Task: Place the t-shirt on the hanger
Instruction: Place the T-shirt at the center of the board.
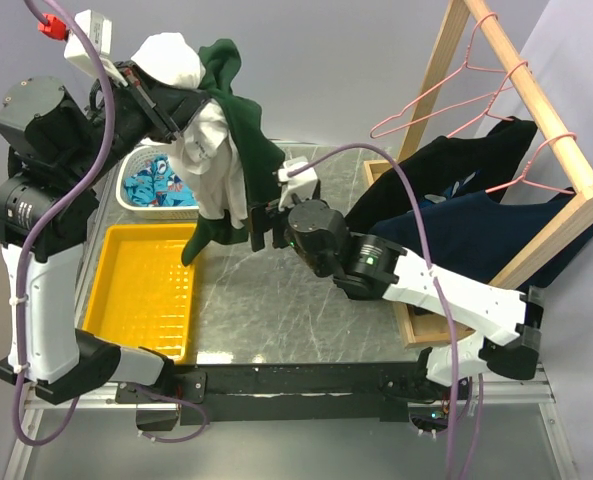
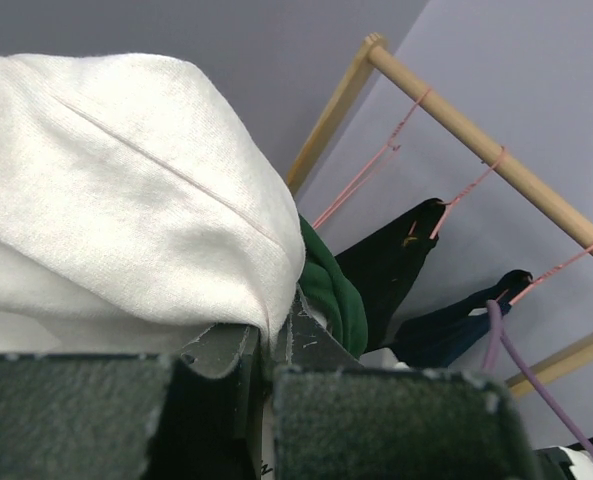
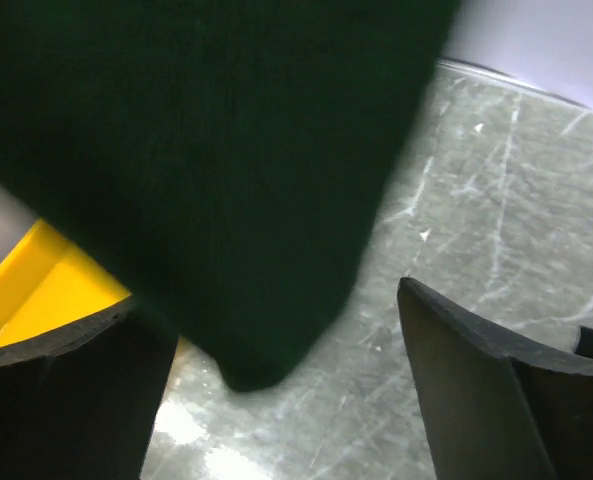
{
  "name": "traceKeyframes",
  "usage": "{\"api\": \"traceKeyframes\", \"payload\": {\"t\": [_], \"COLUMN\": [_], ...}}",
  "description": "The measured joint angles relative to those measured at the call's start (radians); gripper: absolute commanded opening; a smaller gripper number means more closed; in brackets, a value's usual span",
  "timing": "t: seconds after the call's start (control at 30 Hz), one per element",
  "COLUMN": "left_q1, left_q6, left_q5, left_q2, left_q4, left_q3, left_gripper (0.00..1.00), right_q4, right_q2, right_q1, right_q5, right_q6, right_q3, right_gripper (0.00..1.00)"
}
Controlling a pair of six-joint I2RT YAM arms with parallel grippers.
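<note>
The t-shirt point(image 1: 219, 150), off-white with dark green parts, hangs bunched in the air over the table's back left. My left gripper point(image 1: 174, 128) is shut on its off-white cloth point(image 2: 126, 180) near the top, and the green part point(image 2: 334, 290) shows just behind the fingers. My right gripper point(image 1: 260, 226) is open beside the shirt's lower edge. In the right wrist view the dark green cloth point(image 3: 206, 170) hangs between its open fingers point(image 3: 476, 380), with the hem tip high above the table. The empty pink wire hanger point(image 1: 446, 100) hangs on the wooden rail at the back right and also shows in the left wrist view point(image 2: 371, 170).
A yellow tray point(image 1: 141, 290) lies at the front left. A white basket point(image 1: 134, 195) holding bright blue patterned cloth stands behind it. The wooden rack point(image 1: 546, 125) on the right carries two more pink hangers with a black point(image 1: 446, 170) and a navy garment point(image 1: 476, 235).
</note>
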Motion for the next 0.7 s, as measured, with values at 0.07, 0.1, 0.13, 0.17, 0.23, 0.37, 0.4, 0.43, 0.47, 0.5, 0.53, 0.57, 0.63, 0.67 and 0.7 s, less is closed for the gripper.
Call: {"api": "traceKeyframes", "payload": {"t": [0.07,0.1,0.13,0.17,0.23,0.37,0.4,0.43,0.47,0.5,0.53,0.57,0.63,0.67,0.7], "left_q1": [0.000,0.000,0.000,0.000,0.000,0.000,0.000,0.000,0.000,0.000,0.000,0.000,0.000,0.000,0.000], "left_q6": [-0.002,-0.003,-0.004,-0.004,-0.007,-0.035,-0.049,-0.059,-0.076,-0.086,-0.105,-0.119,-0.149,-0.164,-0.179], "left_q5": [0.021,0.025,0.028,0.027,0.013,-0.063,-0.090,-0.109,-0.132,-0.152,-0.172,-0.188,-0.217,-0.232,-0.240], "left_q2": [0.008,0.008,0.008,0.003,-0.021,-0.108,-0.133,-0.150,-0.174,-0.192,-0.214,-0.231,-0.249,-0.261,-0.273], "left_q4": [0.013,0.020,0.031,0.046,0.093,0.201,0.221,0.237,0.272,0.295,0.319,0.324,0.330,0.328,0.324], "left_q3": [0.012,0.012,0.003,-0.015,-0.093,-0.378,-0.465,-0.541,-0.639,-0.730,-0.832,-0.920,-1.059,-1.120,-1.168], "left_gripper": [0.01,0.01,0.01,0.01,0.01,0.01,0.01,0.01,0.01,0.01,0.01,0.02,0.11,0.38,0.49], "right_q4": [0.013,0.016,0.017,0.016,0.013,-0.051,-0.073,-0.090,-0.106,-0.135,-0.148,-0.165,-0.191,-0.195,-0.198], "right_q2": [0.024,0.030,0.033,0.033,0.027,-0.009,-0.023,-0.035,-0.044,-0.052,-0.055,-0.055,-0.039,-0.028,-0.006], "right_q1": [-0.004,-0.005,-0.006,-0.006,-0.006,-0.008,-0.008,-0.008,-0.008,-0.008,-0.008,-0.008,-0.008,-0.007,-0.005], "right_q5": [-0.021,-0.026,-0.029,-0.029,-0.014,0.020,0.023,0.024,0.023,0.021,0.018,0.012,-0.010,-0.023,-0.042], "right_q6": [-0.006,-0.010,-0.004,-0.002,0.003,0.009,0.009,0.009,0.009,0.009,0.009,0.008,0.010,0.010,0.016], "right_q3": [0.013,0.016,0.019,0.021,0.029,0.062,0.081,0.101,0.121,0.156,0.180,0.214,0.274,0.285,0.290], "right_gripper": [0.45,0.33,0.15,0.09,0.00,0.00,0.00,0.00,0.00,0.00,0.00,0.00,0.00,0.00,0.00]}}
